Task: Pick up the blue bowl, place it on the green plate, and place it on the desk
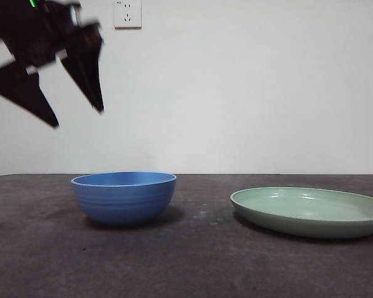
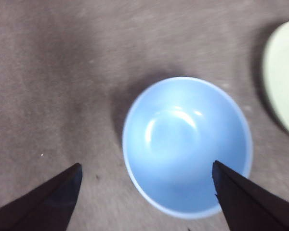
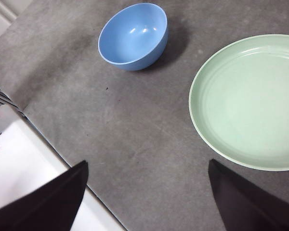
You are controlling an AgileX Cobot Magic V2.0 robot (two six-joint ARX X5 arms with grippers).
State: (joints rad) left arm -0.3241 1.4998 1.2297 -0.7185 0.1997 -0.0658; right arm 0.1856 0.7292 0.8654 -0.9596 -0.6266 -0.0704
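The blue bowl [image 1: 124, 197] [image 2: 187, 144] [image 3: 133, 36] stands upright and empty on the desk [image 1: 193, 261], left of centre. To its right lies the green plate [image 1: 311, 211] [image 3: 250, 101] [image 2: 283, 72], bare, a gap apart from the bowl. My left gripper [image 1: 79, 119] [image 2: 147, 168] hangs open in the air above and to the left of the bowl, holding nothing. My right gripper [image 3: 147, 166] is open and held high near the desk's front edge, well back from both dishes.
A white wall socket [image 1: 127, 13] sits on the back wall. The desk's edge and a white surface [image 3: 24, 163] beside it show in the right wrist view.
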